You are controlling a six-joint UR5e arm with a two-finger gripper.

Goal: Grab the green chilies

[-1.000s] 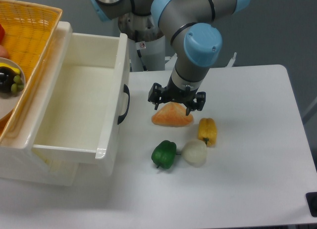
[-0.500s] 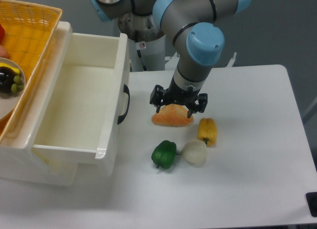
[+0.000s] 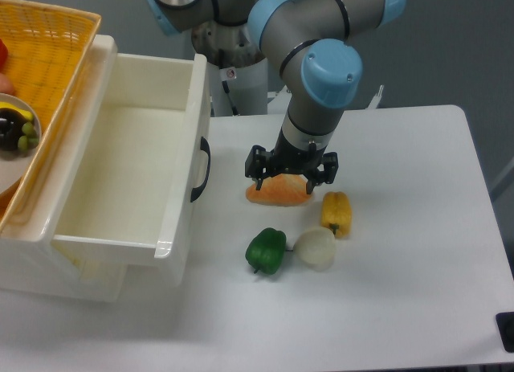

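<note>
gripper (image 3: 291, 179) w/ fingers spread apart, holding nothing, over the orange food item (image 3: 278, 192). green chilies (image 3: 266, 251) lie on table (image 3: 401, 251) at 7 o'clock from gripper, touching white bulb (image 3: 316, 248).

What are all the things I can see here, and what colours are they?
green chilies: one, dark green, on the table in front, just left of the white bulb
white bulb: one, whitish, right of the green chilies, below the yellow pepper
yellow pepper: one, yellow, right of the orange food
orange food: one, orange, under the end effector
drawer: one, cream white, pulled open on the left, nothing visible inside
basket: one, yellow-orange, top left, above the drawer
plate: one, white, in the basket, with dark and green small fruit
table: one, white
robot arm: one, grey with blue caps
end effector: one, black, open, high over the orange food
</note>
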